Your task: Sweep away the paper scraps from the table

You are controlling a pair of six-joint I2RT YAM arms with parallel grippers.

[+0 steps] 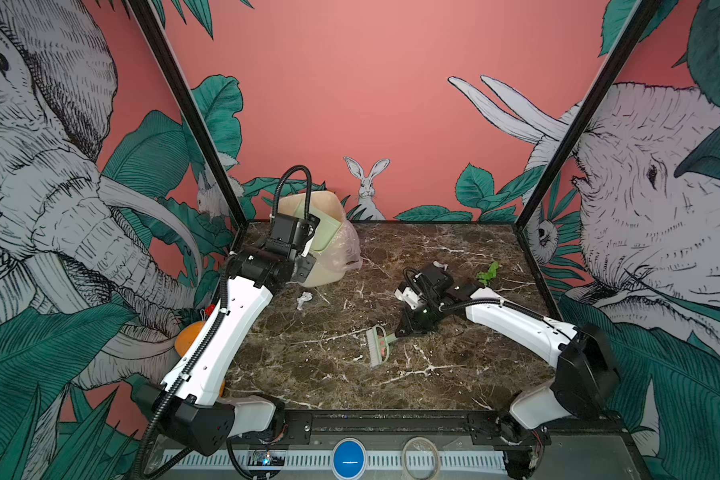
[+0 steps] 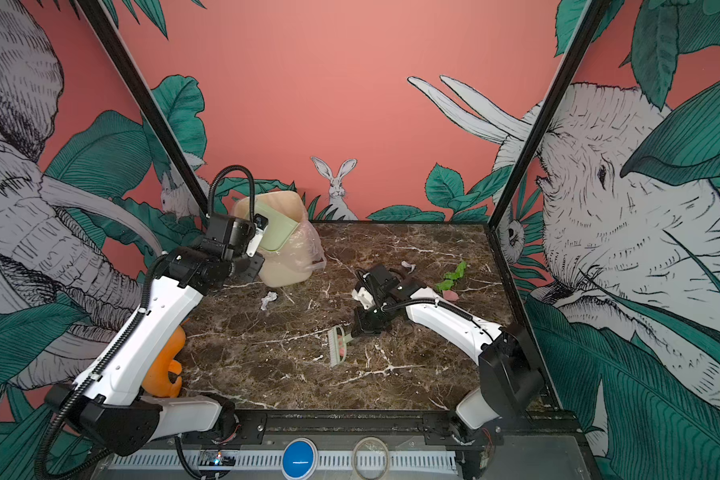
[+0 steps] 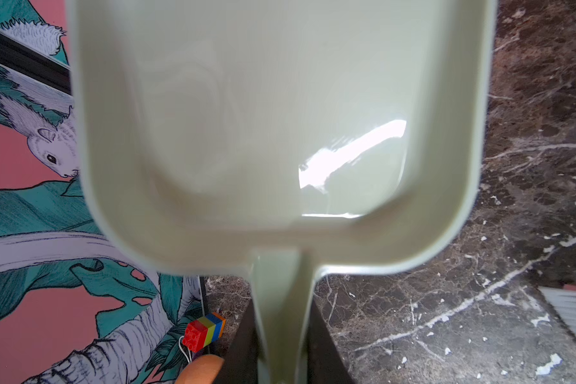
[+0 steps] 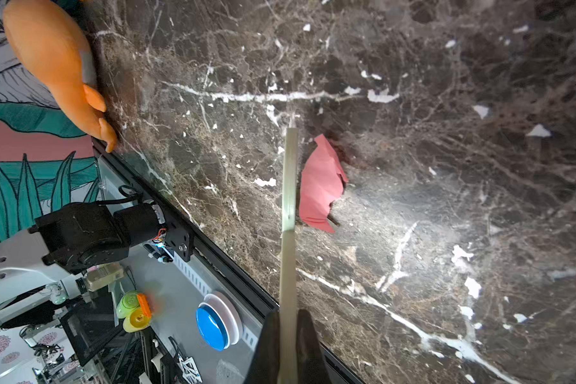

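My left gripper (image 3: 281, 332) is shut on the handle of the pale green dustpan (image 1: 323, 232), which is tipped over the cream bin (image 1: 321, 274) at the table's (image 1: 308, 374) back left. My right gripper (image 1: 404, 330) is shut on the pale green brush (image 1: 377, 345), whose head rests mid-table. A pink paper scrap (image 4: 321, 186) lies against the brush (image 4: 288, 199). A white scrap (image 1: 304, 300) lies in front of the bin. Behind the right arm are a green scrap (image 1: 488, 274) and a small white scrap (image 1: 439, 264). In a top view another pink scrap (image 2: 449, 295) shows beside that arm.
A clear plastic liner (image 1: 348, 249) hangs from the bin. An orange toy (image 2: 163, 365) sits at the table's left edge behind the left arm, and a coloured brick block (image 3: 205, 330) hangs nearby. Black frame posts (image 1: 208, 137) rise at the back corners. A blue button (image 1: 348, 459) sits below the front rail.
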